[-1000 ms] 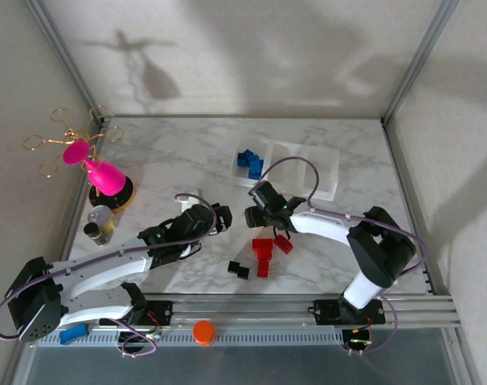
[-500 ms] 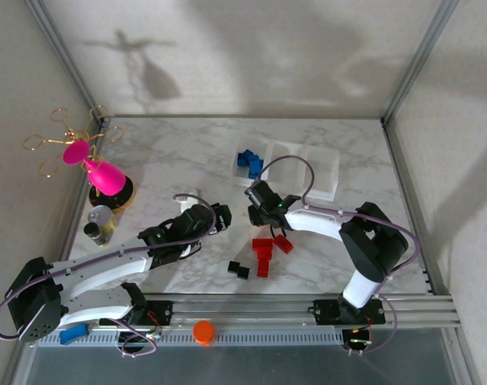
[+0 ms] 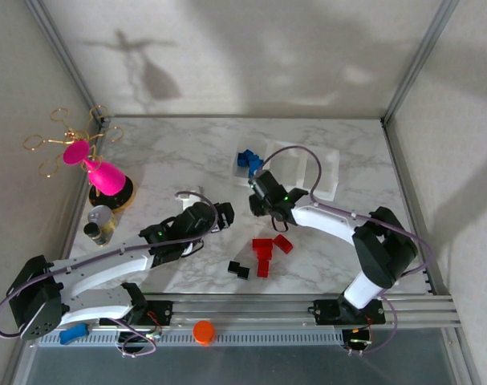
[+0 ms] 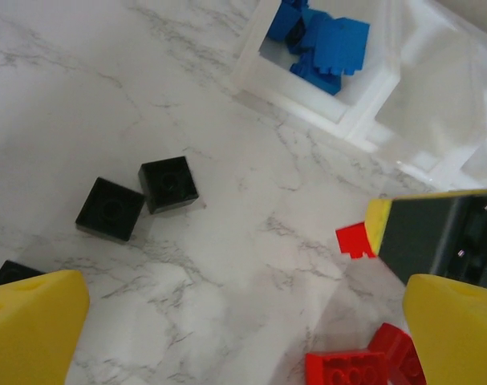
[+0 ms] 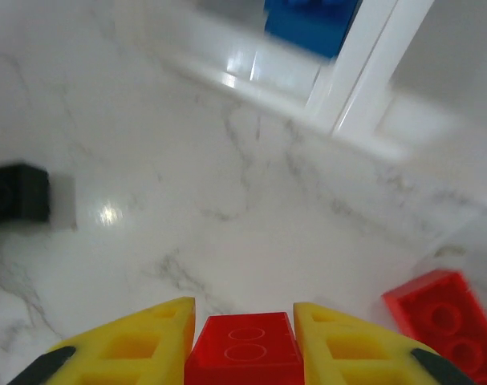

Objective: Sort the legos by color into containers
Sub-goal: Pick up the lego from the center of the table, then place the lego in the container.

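Top view: high, behind the near edge, looking down on the whole table [image 3: 163,160]. Wrist views: close, angled down, both catching the bins [image 4: 307,108] and red bricks [image 4: 347,370].

Open marble: upper middle of the top view, between pink cup [image 3: 107,176] and bins [image 3: 323,172]; also the right edge of the table [image 3: 399,192]
Centre: right arm [image 3: 331,223] lies across just below the bins; right gripper [image 3: 257,204] pinching a red brick [image 5: 243,353]
Lower left: left arm [image 3: 107,269] slants across
Low centre: loose red bricks [image 3: 265,250]; black bricks [image 3: 238,269]

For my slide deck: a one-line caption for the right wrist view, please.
Right gripper shut on a red lego, blue legos in the container ahead.
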{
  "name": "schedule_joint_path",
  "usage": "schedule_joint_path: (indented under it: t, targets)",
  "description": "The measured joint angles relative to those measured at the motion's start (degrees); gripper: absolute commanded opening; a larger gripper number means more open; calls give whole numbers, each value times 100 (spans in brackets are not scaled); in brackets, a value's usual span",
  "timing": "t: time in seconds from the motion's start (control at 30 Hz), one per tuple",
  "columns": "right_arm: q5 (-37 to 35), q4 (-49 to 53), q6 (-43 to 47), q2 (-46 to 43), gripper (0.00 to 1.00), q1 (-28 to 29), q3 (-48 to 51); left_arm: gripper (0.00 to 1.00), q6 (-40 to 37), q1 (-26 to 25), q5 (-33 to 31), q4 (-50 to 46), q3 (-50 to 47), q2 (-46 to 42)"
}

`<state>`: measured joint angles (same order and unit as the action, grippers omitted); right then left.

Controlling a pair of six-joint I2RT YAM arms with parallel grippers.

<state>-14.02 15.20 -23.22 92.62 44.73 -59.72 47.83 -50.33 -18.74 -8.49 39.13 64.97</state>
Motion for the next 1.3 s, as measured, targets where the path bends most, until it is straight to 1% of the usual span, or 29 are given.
schedule_joint_path:
  t: [0.3, 0.4, 0.63, 0.9, 1.13, 1.3]
  targets:
    - [-142, 109, 308, 28, 27, -1078, -890, 100, -72, 0, -66, 131, 774, 632]
    - [-190, 74, 363, 151, 27, -1298, -1071, 99, -133, 0, -70, 208, 894, 787]
    - [-256, -212, 616, 1224, 28, -1709, -1740, 100, -256, 17, -107, 442, 1370, 1427]
    - [-249, -258, 726, 2022, 28, -2044, -2240, 100, -262, 81, -109, 555, 1414, 1655]
    - [-249, -350, 807, 2426, 30, -2085, -2592, 100, -304, 92, -125, 619, 1414, 1685]
    - [-247, -361, 868, 2640, 39, -2085, -2769, 100, -313, 92, -151, 643, 1414, 1690]
